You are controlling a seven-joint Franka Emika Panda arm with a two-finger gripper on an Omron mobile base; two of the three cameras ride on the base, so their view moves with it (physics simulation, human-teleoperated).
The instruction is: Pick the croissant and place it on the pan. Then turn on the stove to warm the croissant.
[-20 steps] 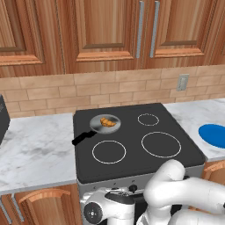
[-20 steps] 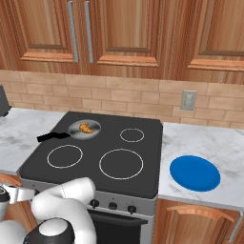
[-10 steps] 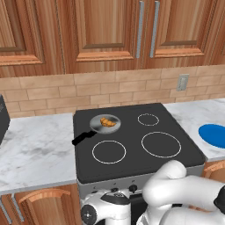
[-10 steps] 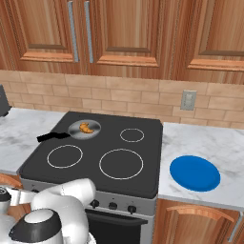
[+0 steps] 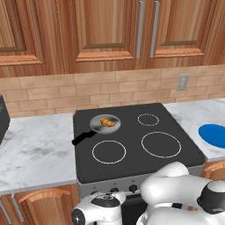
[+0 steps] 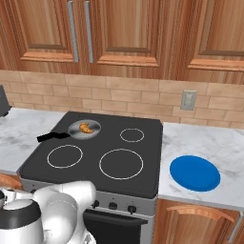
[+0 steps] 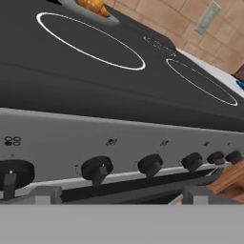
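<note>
Resting in the bowl of the pan [image 5: 104,123], the croissant [image 5: 107,122] sits on the back left burner of the stove [image 5: 136,147], with the pan's short black handle [image 5: 82,138] pointing toward the front left. The stove is a black glass cooktop with 4 white ring burners, set between 2 stretches of white marble counter [image 5: 33,147]. A flat blue round plate [image 6: 194,172] lies on the counter to the right of the stove, well apart from the pan. Behind the stove runs a tan brick backsplash with a grey wall outlet [image 6: 188,100], and wooden cabinets [image 6: 126,33] hang above. The white arm is folded low in front of the stove. In the hand view, the gripper [image 7: 119,194] is level with the steel front panel, close to the row of black knobs [image 7: 150,164], touching none. Its fingers [image 7: 45,194] stand wide apart and hold nothing.
</note>
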